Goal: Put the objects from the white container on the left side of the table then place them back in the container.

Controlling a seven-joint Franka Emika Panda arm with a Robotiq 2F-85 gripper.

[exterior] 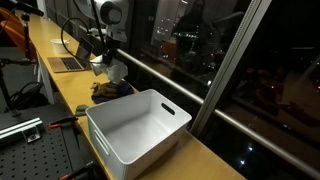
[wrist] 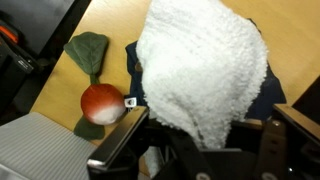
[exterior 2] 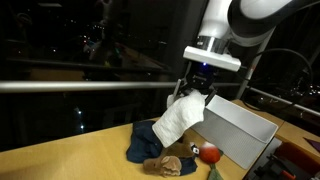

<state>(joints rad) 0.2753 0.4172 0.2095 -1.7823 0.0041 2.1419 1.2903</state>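
My gripper (exterior 2: 197,92) is shut on the white cloth (exterior 2: 178,120), which hangs bunched a little above the table (exterior 2: 60,155). Under it lie the dark blue cloth (exterior 2: 145,145), the brown plush piece (exterior 2: 170,162) and the red ball-like piece (exterior 2: 210,153). The white container (exterior 2: 240,130) stands right beside them, and in an exterior view it (exterior: 140,125) looks empty. In the wrist view the white cloth (wrist: 200,65) fills the middle above the gripper (wrist: 200,140). The red piece (wrist: 102,102), with its green leaf (wrist: 90,50), lies to its left on the wood, and the blue cloth (wrist: 133,65) peeks out behind.
An open laptop (exterior: 70,62) sits farther along the table (exterior: 50,50). A window rail (exterior: 200,85) runs along the table's far edge. A grey perforated bench (exterior: 30,140) with tools stands below the near edge.
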